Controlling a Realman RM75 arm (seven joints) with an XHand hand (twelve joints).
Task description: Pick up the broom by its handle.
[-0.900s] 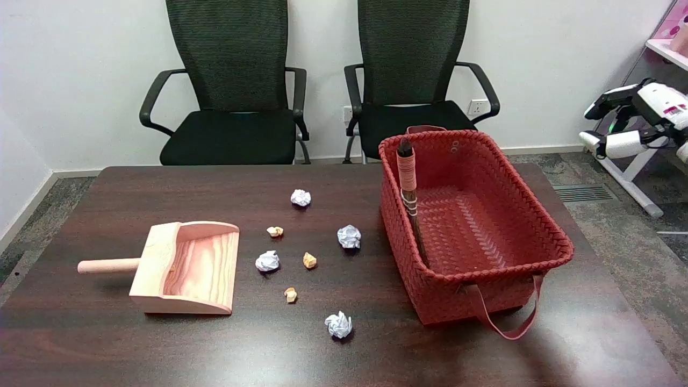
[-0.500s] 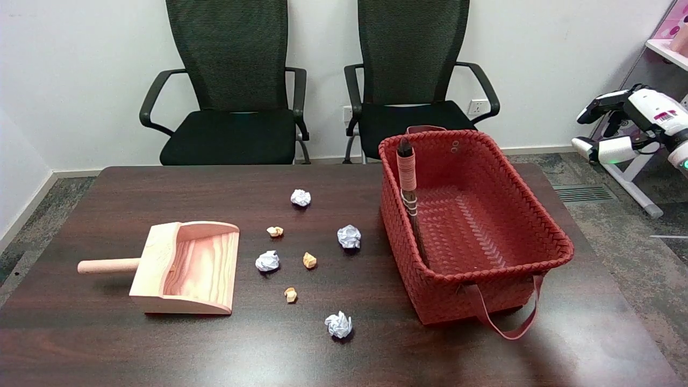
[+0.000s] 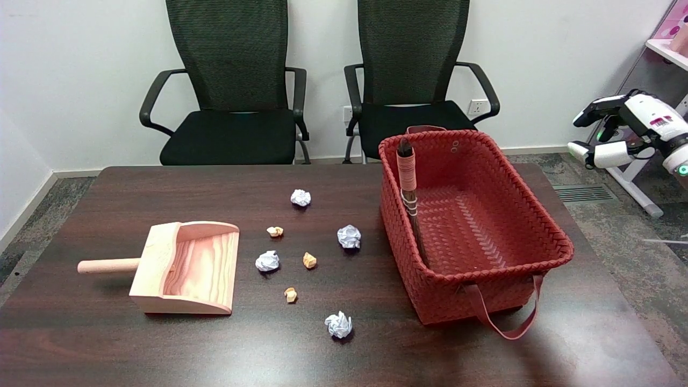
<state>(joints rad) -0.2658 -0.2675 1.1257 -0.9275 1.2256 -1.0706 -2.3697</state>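
Head view only, so not much can be checked from other angles. The broom is stood inside the red woven basket, leaned against its left wall with the handle end poking up just above the rim near the far left corner. Its lower part is swallowed by the basket's near wall, so the bristle end can't really be made out. The handle is wrapped in a pinkish band up top, with some pale cord wound round it further down.

The right hand is seen way off at the right edge, out past the table and held in the air, well apart from the basket and the broom. Nothing is held or touched by it. The fingers are spread apart, one pointed up-left and another lower down. The arm behind it is cut off by the frame edge.

On the dark wooden table, a wooden dustpan is sat on the left with its handle pointed left. Crumpled white paper balls and small tan scraps are scattered between the dustpan and the basket. Two black office chairs are parked behind the table
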